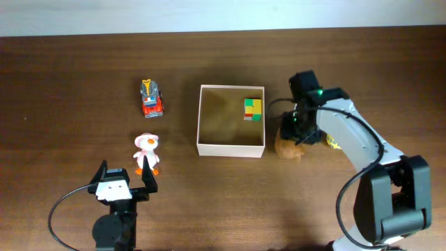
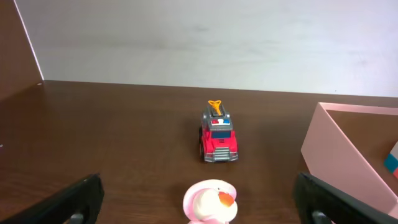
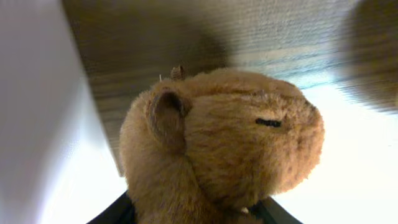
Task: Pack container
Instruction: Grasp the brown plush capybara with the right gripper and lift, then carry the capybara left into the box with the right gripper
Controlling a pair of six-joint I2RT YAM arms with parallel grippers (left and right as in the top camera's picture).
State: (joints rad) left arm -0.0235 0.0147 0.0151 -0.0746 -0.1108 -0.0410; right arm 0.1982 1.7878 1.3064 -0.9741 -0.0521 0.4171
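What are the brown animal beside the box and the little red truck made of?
The brown animal looks like soft plush: fuzzy, matte fur with a stitched eye. The red truck seems to be hard plastic, perhaps part metal: smooth, slightly glossy, crisp-edged panels.

Red truck (image 1: 151, 100), tan plush (image 3: 217, 149), white-walled container (image 1: 231, 149)

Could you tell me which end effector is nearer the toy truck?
Left. Left end effector faces the truck past the duck; right end effector holds a plush beyond the container.
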